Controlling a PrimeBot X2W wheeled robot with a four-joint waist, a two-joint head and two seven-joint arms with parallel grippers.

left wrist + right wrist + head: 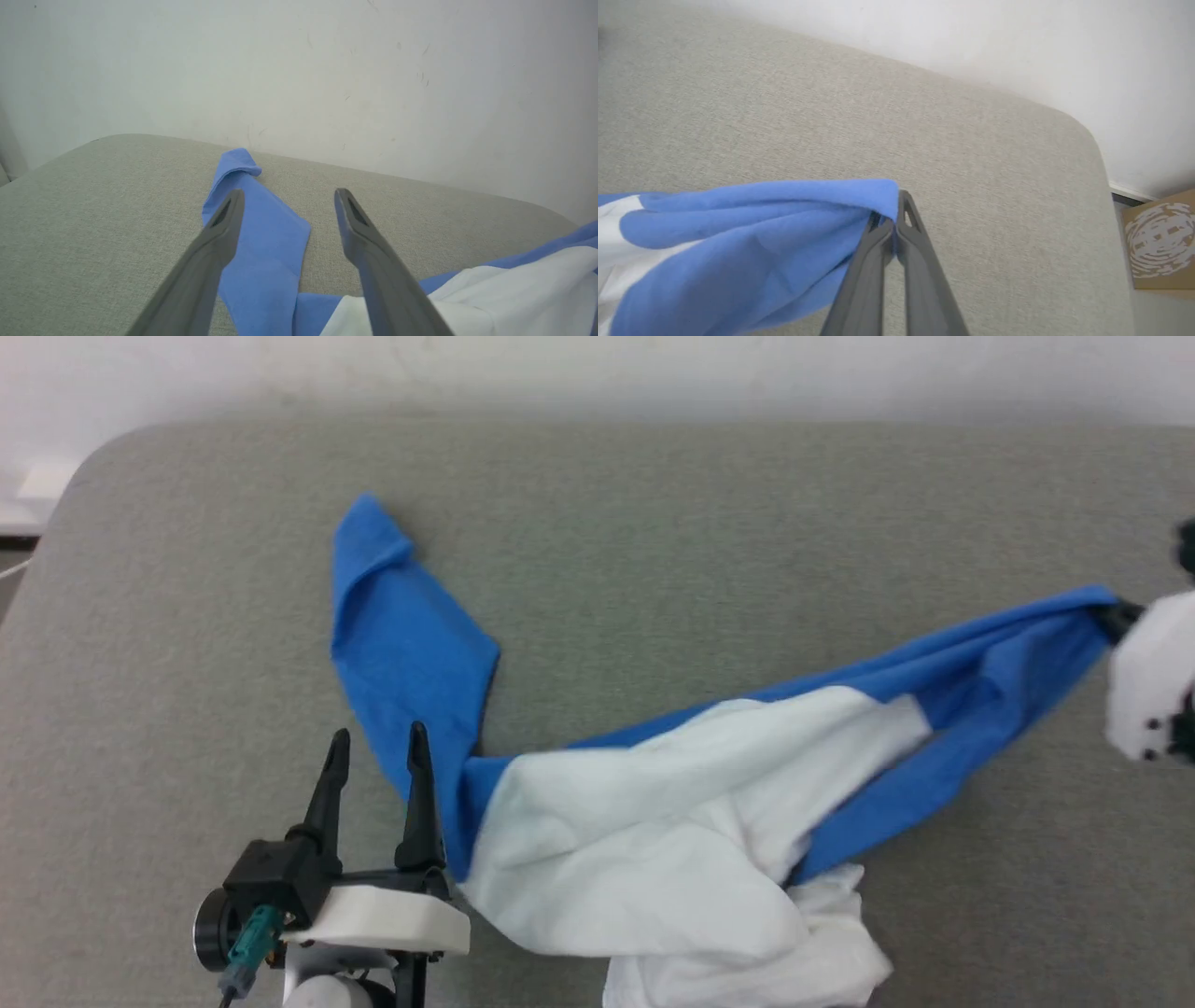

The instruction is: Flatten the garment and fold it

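The garment (653,821) is a white shirt with royal-blue sleeves, lying crumpled on the grey padded table (653,495). One blue sleeve (401,644) points toward the far left. The other blue sleeve (1008,663) is stretched out to the right and lifted. My right gripper (893,219) is shut on the end of that sleeve (784,214), at the right edge of the head view (1120,614). My left gripper (375,742) stands open at the lower left, just left of the flat sleeve's base. In the left wrist view its fingers (224,233) straddle that blue sleeve (261,242).
A white wall (327,70) runs behind the table's far edge. A cardboard box (1160,238) stands on the floor past the table's rounded corner in the right wrist view. Bare grey table surface lies left of and behind the garment.
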